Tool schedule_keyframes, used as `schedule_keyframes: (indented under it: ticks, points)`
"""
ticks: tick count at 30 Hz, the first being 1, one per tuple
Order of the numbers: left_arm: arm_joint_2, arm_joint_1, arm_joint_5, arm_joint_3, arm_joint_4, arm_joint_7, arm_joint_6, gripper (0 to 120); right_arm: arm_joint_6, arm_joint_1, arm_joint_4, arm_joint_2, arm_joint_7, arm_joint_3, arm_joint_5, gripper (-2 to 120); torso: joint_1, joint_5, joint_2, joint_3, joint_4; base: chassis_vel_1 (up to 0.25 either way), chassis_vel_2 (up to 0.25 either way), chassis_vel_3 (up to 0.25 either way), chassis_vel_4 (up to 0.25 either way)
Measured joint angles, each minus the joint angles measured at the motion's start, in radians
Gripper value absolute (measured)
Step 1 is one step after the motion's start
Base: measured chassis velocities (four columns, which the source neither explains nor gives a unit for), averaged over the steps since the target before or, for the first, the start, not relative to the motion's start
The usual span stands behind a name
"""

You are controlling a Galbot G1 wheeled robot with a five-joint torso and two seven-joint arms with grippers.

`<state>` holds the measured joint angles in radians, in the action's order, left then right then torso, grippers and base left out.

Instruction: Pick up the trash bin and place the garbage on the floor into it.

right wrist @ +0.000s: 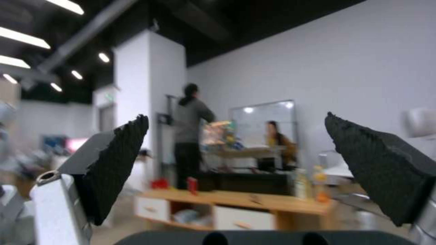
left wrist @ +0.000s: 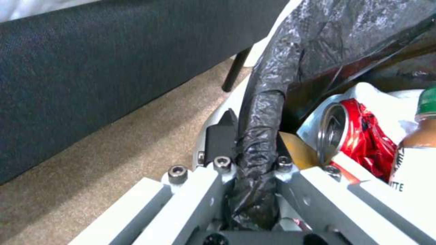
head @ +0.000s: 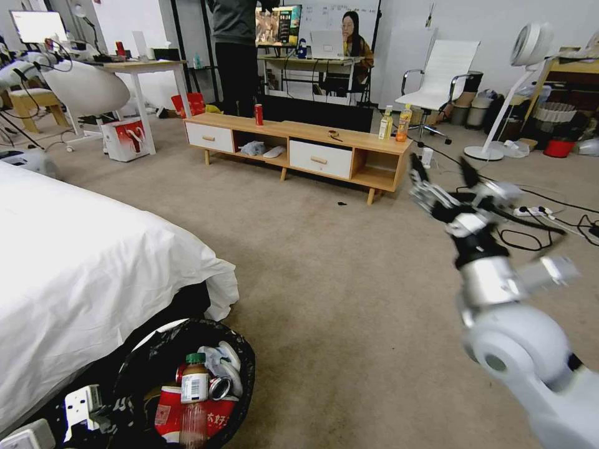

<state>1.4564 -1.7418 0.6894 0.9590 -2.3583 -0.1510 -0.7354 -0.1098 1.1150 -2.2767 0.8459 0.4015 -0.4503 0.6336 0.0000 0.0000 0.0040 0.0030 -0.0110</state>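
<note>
Left pincer (left wrist: 254, 160): pinching the trash bin (head: 240, 349) rim, near left beside the bed (head: 93, 268).
Garbage (head: 196, 393): inside the bin.
Right pincer (head: 444, 178): spread, raised at right over the floor (head: 324, 280).

Left claw (left wrist: 254, 160) clamped low at lower left, right claw (head: 444, 171) raised forward, fingers spread wide.
</note>
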Motion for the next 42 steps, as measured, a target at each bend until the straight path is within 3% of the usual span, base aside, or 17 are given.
schedule_keyframes:
  ticks: [6, 15, 24, 42]
  points:
    - [0.01, 0.001, -0.03, -0.017, 0.0, 0.015, 0.0, 1, -0.042, 0.246, -0.025, 0.075, -0.048, -0.088, -0.173, 99, 0.0, 0.0, 0.0, 0.0, 0.0, 0.0, 0.0, 0.0, 0.0]
    - [0.011, 0.004, -0.047, -0.034, -0.001, 0.031, 0.0, 1, -0.097, 0.419, -0.024, 0.174, -0.102, -0.126, -0.38, 100, 0.0, -0.0002, 0.0, 0.0, 0.0002, 0.0, 0.0, 0.0, 0.0]
    - [0.016, 0.007, -0.071, -0.047, -0.002, 0.048, 0.0, 1, -0.093, 0.444, 0.02, 0.235, -0.1, -0.091, -0.445, 100, 0.0, -0.0001, 0.0, 0.0, 0.0003, 0.0, 0.0, 0.0, 0.0]
    - [0.015, 0.006, -0.097, -0.045, -0.004, 0.085, 0.0, 1, -0.113, 0.467, 0.044, 0.249, -0.1, -0.091, -0.459, 100, 0.0, -0.0001, 0.0, 0.0, 0.0002, 0.0, 0.0, 0.0, 0.0]
